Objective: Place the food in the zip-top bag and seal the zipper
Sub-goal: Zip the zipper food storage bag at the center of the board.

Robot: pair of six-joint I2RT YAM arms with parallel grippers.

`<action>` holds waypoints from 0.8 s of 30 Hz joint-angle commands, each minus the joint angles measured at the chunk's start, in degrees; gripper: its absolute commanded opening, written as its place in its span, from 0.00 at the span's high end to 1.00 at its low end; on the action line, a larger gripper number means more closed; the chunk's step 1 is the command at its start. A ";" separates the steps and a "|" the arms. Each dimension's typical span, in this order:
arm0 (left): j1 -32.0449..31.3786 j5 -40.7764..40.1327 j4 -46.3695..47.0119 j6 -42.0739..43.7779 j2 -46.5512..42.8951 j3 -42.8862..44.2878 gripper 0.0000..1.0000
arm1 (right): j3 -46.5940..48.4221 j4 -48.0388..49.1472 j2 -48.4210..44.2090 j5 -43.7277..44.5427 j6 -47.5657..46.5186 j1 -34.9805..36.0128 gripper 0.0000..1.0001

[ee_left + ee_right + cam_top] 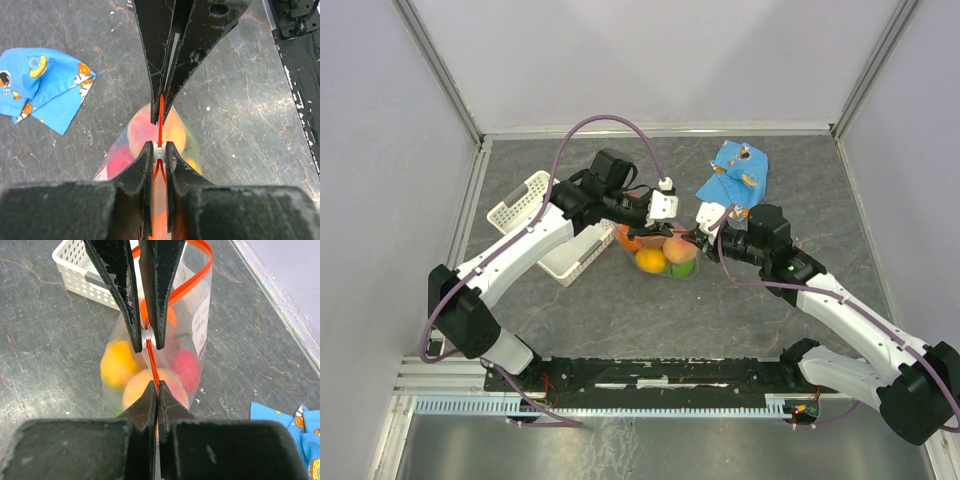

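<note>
Zip-top bag (pixel 660 258) of thin, clear, glossy plastic stands on the table (pixel 620 320), a dark grey slab with pale cracked veins. It is right beside the long side of the basket (pixel 525 208), a white plastic box with lattice walls. Food (pixel 117 364) fills its lower half: smooth round toy fruits, one yellow-orange, one peach, one red-pink, with a bit of green low down. A white printed label (pixel 202 322) sticks to one wall.

Zipper (pixel 153 365), a thin red-orange strip, runs straight and taut between the two grippers; on the basket side of them it parts into an open loop. Left gripper (pixel 147 347) has black wedge-shaped fingers scuffed pale at the edges. It is clamped on the strip at a small white piece, nearer the basket. Right gripper (pixel 157 386) is pinched tight on the strip just beyond, farther from the basket, its tips near the other's but apart.

A crumpled blue printed cloth (pixel 735 175) lies farther still from the basket, apart from the bag, near the table's back edge. Grey tabletop shows between the bag and the arms' base rail. Pale walls with metal frame edges rise at the back and sides.
</note>
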 commanded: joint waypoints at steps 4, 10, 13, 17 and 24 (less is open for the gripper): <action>2.59 -6.49 -2.44 2.03 -3.64 1.05 0.97 | 0.44 2.27 -3.65 4.40 0.91 -2.36 0.98; 2.79 -5.67 -2.51 2.30 -4.88 1.74 0.97 | 3.20 -1.84 -2.80 -0.77 -0.87 -2.80 0.97; 2.66 -2.24 -2.22 2.40 -4.75 2.30 0.97 | 4.87 -1.25 -0.75 -4.87 0.31 -2.87 0.78; 2.47 0.00 -1.71 1.93 -4.22 2.79 0.97 | 6.27 0.95 1.52 -6.92 0.75 -2.83 0.59; 1.94 1.19 -0.49 1.20 -3.76 2.75 0.97 | 9.43 3.17 6.11 -10.52 1.23 -2.75 0.53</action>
